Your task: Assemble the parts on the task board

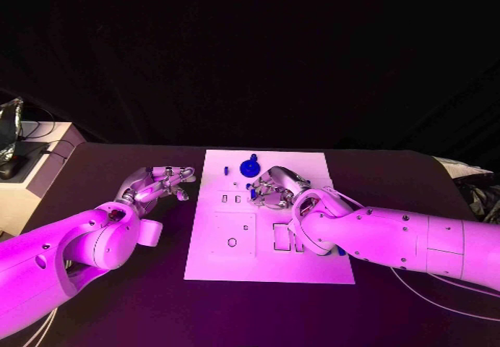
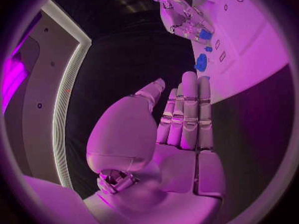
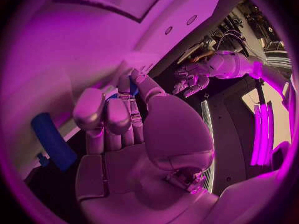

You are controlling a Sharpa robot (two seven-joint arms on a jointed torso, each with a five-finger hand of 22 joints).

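Task board [image 1: 224,267] flat on the black table [image 1: 125,303], long edge running away from the robot, with several rectangular cut-outs in the near half. Right hand [image 1: 273,189] over the middle of the board, fingers curled in around a small blue part [image 3: 132,88]; part seen between the fingertips in the right wrist view and again at that hand in the left wrist view. Left hand [image 1: 162,182] above the table just beside the board's left edge, clear of the board, holding nothing; fingers [image 2: 189,109] straight and close together in the left wrist view. Larger round blue part [image 1: 250,167] on the far end of the board, just beyond the right hand, with a small blue peg [image 1: 226,170] near it to the left. Elongated blue part [image 3: 53,140] near the right hand in the right wrist view; resting place not discernible.
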